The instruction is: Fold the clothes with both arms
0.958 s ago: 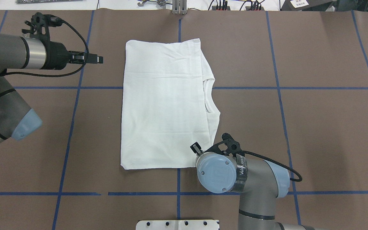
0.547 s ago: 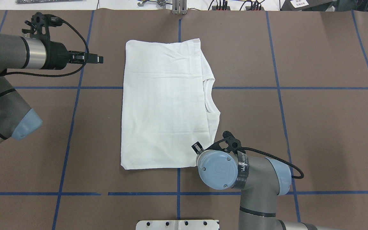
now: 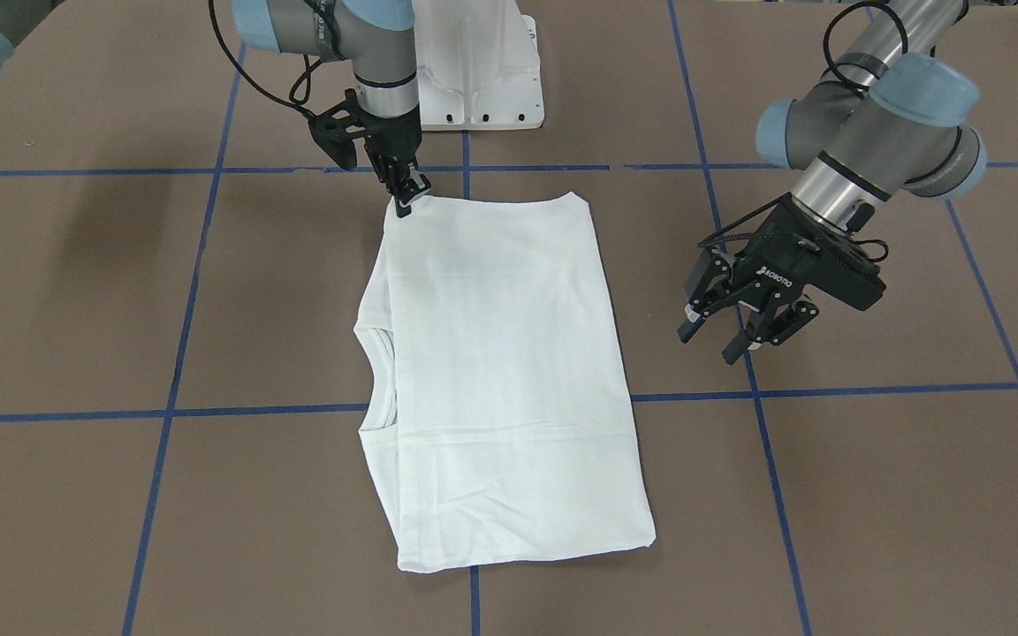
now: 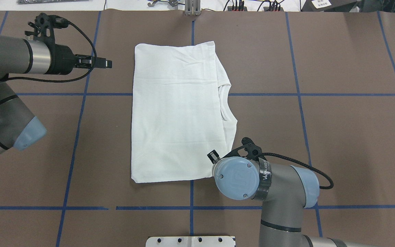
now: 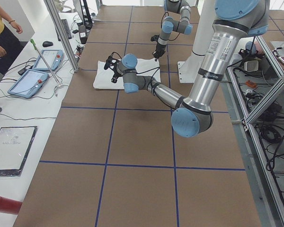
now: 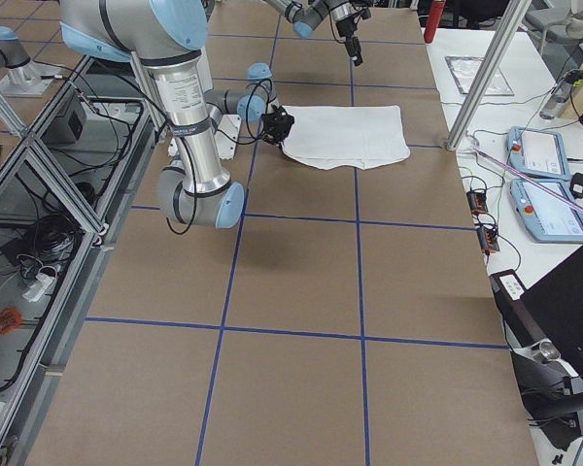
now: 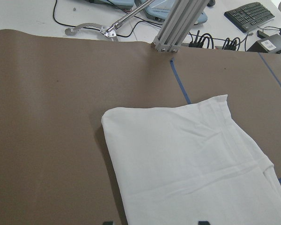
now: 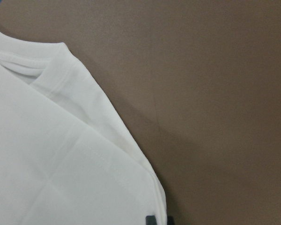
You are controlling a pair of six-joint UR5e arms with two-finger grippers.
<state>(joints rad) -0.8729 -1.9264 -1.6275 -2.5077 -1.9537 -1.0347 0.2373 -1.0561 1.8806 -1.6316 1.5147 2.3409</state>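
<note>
Closest to the robot's base, the right gripper (image 3: 405, 205) points straight down at the shirt's (image 4: 177, 113) near right corner. Its fingers are drawn narrow with the cloth between them, so it looks to be nipping that corner. The shirt lies flat mid-table, already folded into a tidy oblong, with the collar (image 4: 224, 103) peeping out on the robot's right side. I'd reckon it light, limp cotton that will sag from any held point. The stacked layers could slide apart unless a pinch takes them all. Corners seem the sensible holds, one per arm, lifted together to keep the edge taut.

Farther off, the left gripper (image 3: 708, 346) hangs above the table (image 4: 338, 137), fingers spread wide and holding nothing, well apart from the shirt's left edge. The far left corner lies free and flat. Bare brown surface rings the shirt on every side. Only the post (image 4: 192, 8) and cables (image 4: 238, 5) at the far rim stand close.
</note>
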